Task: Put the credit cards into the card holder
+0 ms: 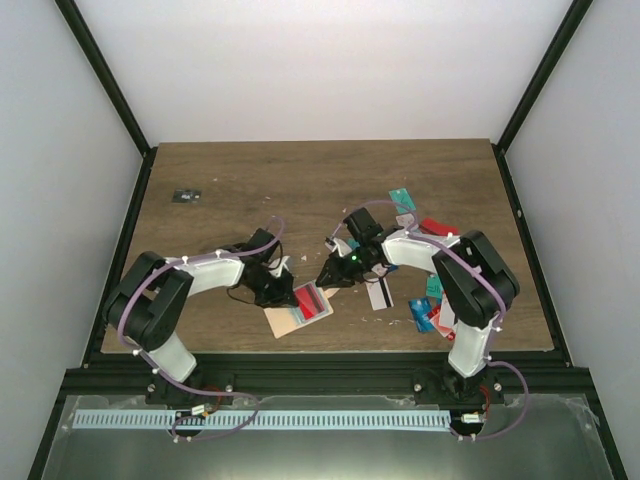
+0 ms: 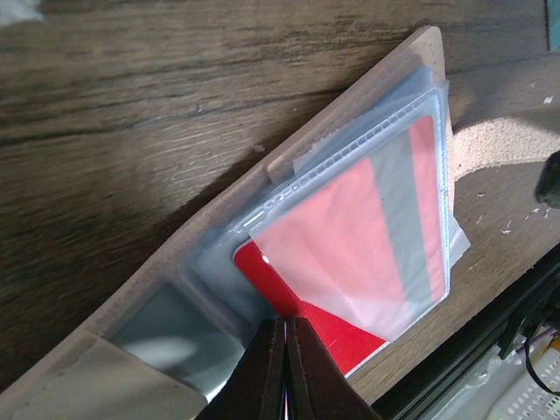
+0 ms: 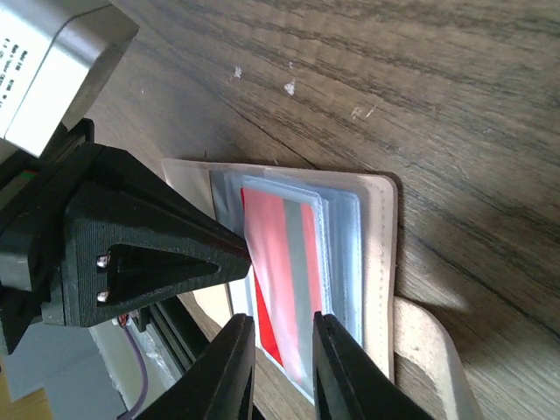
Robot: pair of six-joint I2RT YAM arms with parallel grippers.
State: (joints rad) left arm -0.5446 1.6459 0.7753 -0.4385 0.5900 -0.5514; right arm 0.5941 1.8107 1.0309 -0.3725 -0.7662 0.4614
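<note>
The beige card holder (image 1: 285, 322) lies open near the table's front edge, with clear sleeves showing inside (image 2: 350, 96) (image 3: 381, 254). A red credit card (image 2: 350, 337) (image 3: 276, 254) sits partway in a sleeve, one corner sticking out. My left gripper (image 1: 283, 292) (image 2: 286, 322) is shut, its tips pressed against that card's exposed edge. My right gripper (image 1: 325, 272) (image 3: 282, 319) stands narrowly open, its fingers above the holder's far right corner. More credit cards, teal (image 1: 401, 197), red (image 1: 432, 227) and white with a black stripe (image 1: 380, 292), lie loose to the right.
A heap of blue, teal and red cards (image 1: 428, 315) lies by the right arm's base. A small dark flat object (image 1: 186, 195) rests at the far left. The holder's snap tab (image 2: 499, 140) sticks out on the wood. The black frame rail (image 1: 320, 372) runs just below the holder.
</note>
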